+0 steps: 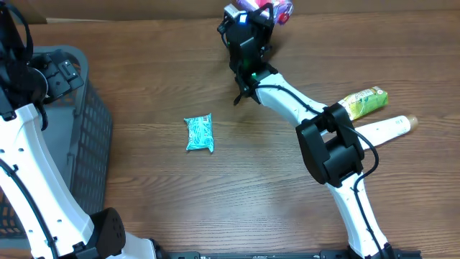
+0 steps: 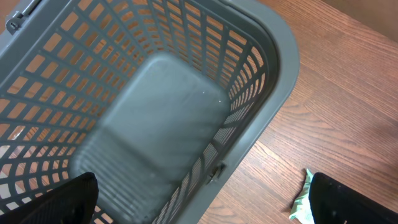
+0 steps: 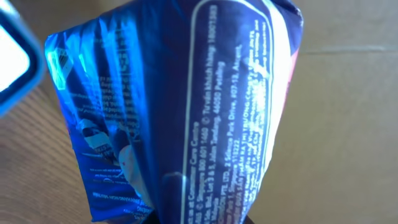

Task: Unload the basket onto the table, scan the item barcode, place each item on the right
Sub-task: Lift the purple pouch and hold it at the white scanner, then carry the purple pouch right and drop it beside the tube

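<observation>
**A thin pinch on slick film, and no barcode showing**

We are pinching the blue packet (image 3: 186, 112) in the right gripper (image 1: 260, 13). Its jaws are standing nearly shut on the packet's near edge, so the packet is reaching out ahead of them and filling the wrist view. Only fine print is facing us and we are seeing no barcode, so a scan could be failing simply because the wrong face is pointing outward. The film is creasing and shining, and we are judging that glare or a fold across the bars could be spoiling a read. So narrow a hold on slick film could also be letting it slip or flop during a quick turn.

Just left of the packet a white shape (image 3: 12, 62) is showing; we cannot tell what it is. Well behind the jaws, the teal packet (image 1: 200, 133), green packet (image 1: 365, 101) and tube (image 1: 384, 128) are lying on the table. The left gripper (image 2: 205, 208) is hanging with its jaws wide and empty above the basket (image 2: 273, 74).
</observation>
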Controlling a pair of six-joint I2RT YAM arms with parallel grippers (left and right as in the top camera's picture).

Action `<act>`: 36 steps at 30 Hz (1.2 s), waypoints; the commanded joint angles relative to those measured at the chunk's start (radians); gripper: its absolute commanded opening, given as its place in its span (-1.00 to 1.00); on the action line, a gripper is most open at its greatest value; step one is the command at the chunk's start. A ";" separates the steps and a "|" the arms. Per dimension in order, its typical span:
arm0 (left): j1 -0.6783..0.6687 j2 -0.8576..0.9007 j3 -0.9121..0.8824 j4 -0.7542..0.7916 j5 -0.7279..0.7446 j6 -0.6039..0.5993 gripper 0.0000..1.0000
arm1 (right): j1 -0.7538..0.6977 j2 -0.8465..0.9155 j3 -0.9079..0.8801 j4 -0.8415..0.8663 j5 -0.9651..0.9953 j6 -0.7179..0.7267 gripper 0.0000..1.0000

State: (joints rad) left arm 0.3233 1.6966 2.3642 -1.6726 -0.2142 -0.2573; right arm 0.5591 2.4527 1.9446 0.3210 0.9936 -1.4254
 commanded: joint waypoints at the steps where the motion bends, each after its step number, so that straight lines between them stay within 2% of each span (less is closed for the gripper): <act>1: 0.003 0.007 -0.002 0.002 -0.006 0.011 0.99 | 0.013 -0.002 0.006 0.019 -0.002 -0.015 -0.93; 7: 0.003 0.007 -0.002 0.002 -0.006 0.011 0.99 | 0.018 -0.002 0.006 0.074 0.019 -0.024 -0.93; 24: 0.003 0.007 -0.002 0.002 -0.006 0.011 0.99 | 0.043 -0.007 0.006 0.075 0.042 -0.022 -0.93; 30: 0.003 0.007 -0.002 0.002 -0.006 0.011 0.99 | 0.091 -0.080 0.006 0.072 0.050 0.042 -0.93; 33: 0.003 0.007 -0.002 0.002 -0.006 0.011 0.99 | 0.116 -0.141 0.006 -0.006 0.061 0.099 -0.93; 36: 0.003 0.007 -0.002 0.002 -0.006 0.011 0.99 | 0.146 -0.212 0.006 -0.195 0.042 0.208 -0.93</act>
State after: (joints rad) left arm 0.3233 1.6966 2.3642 -1.6722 -0.2142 -0.2573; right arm 0.6704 2.3981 1.9411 0.2214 1.0328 -1.3624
